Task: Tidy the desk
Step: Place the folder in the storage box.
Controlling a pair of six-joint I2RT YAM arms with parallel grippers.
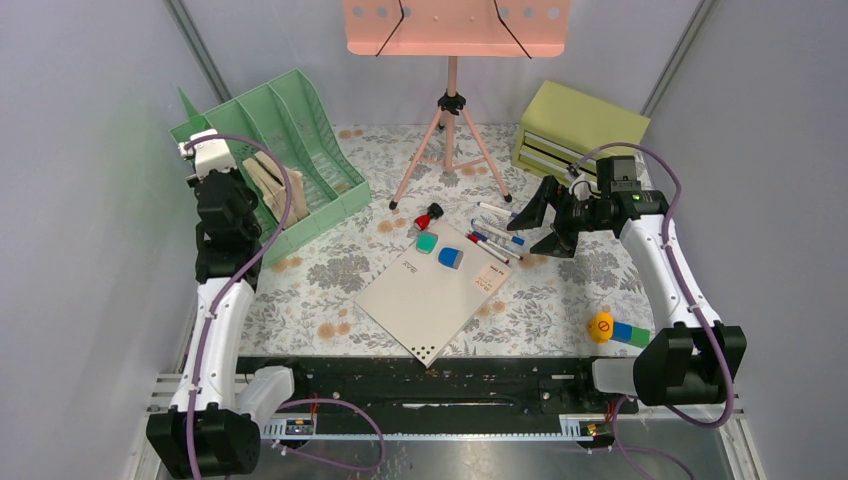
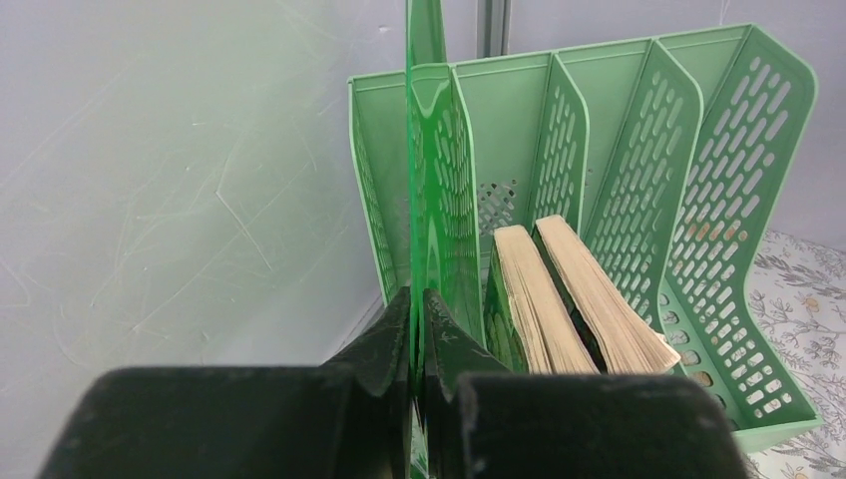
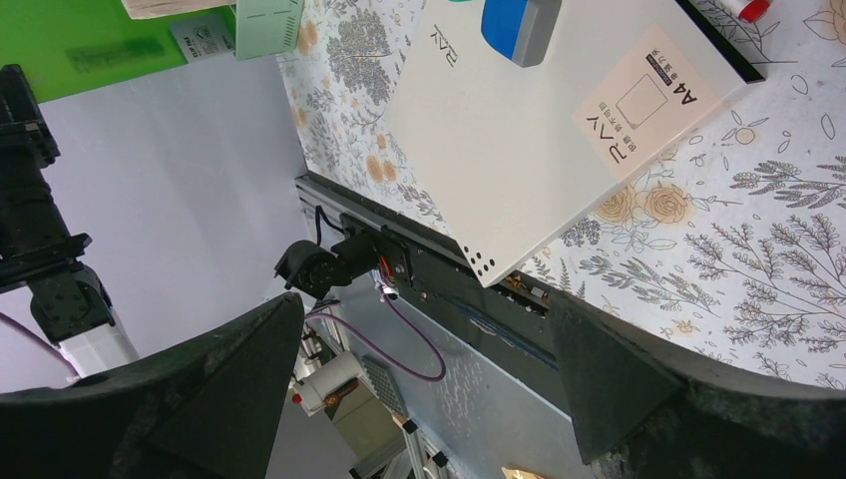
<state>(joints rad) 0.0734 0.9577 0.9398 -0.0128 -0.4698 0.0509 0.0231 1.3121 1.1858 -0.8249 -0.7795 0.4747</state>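
Left rear: green file rack (image 1: 300, 150) blocks; two books (image 2: 569, 299) fill its middle, rightmost slot free. Green sheet (image 2: 425, 35) pinched in my left fingers (image 2: 379, 354) stands just beside the rack's left divider. Centre rear: tripod (image 1: 452, 102) legs splay. Markers (image 1: 497, 237) near my spread right fingers (image 1: 535, 208). Bare tabletop (image 1: 560, 300) right of the white box (image 1: 430, 290) is passable

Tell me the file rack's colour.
The rack is mint green, clearest in the left wrist view.

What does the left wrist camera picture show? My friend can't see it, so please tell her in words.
The left gripper pinches a thin green sheet, held upright and seen edge-on. Beyond it a green file rack stands against a grey wall, with two books with yellowed pages standing in one of its slots.
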